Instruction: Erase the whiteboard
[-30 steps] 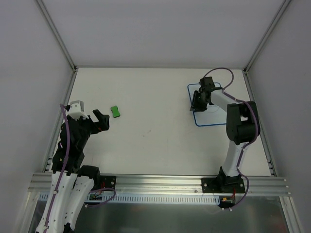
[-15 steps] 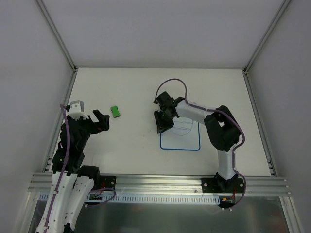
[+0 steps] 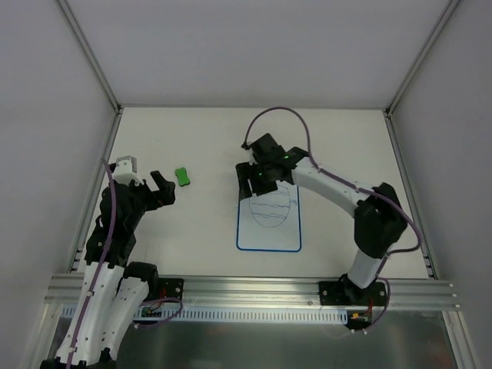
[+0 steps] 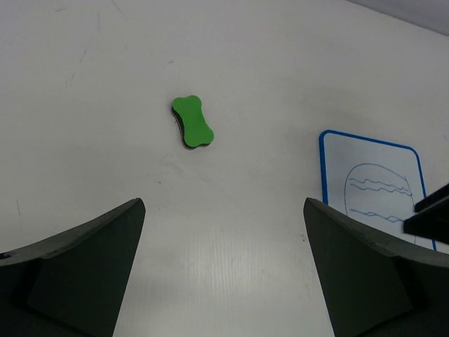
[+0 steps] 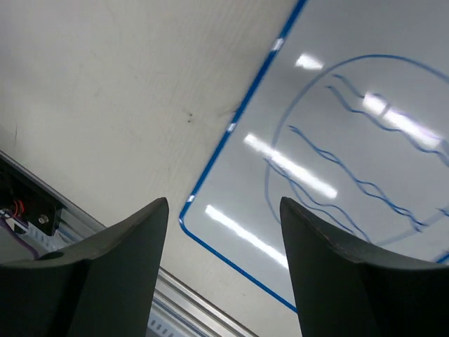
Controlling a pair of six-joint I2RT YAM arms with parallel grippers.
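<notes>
The whiteboard [image 3: 268,225] lies flat at the table's middle, with a thin blue border and a blue circle with wavy lines on it. My right gripper [image 3: 257,179] hangs over its far end, jaws open and nothing between them. The right wrist view shows the whiteboard [image 5: 344,154] and its near corner below my right gripper [image 5: 224,210]. My left gripper [image 3: 159,189] is open and empty at the left. A small green block [image 3: 182,177] lies just beyond it. In the left wrist view the green block [image 4: 192,121] lies ahead of my left gripper [image 4: 224,274], with the whiteboard [image 4: 379,203] at the right.
An aluminium rail [image 3: 254,288] runs along the table's near edge. Grey enclosure walls [image 3: 54,115] with metal posts stand at the left, right and back. The right arm's purple cable [image 3: 280,113] arcs above the table.
The right arm has swung from the far right to the middle, and the whiteboard has moved with it, left and nearer. The left gripper has shifted only slightly.
</notes>
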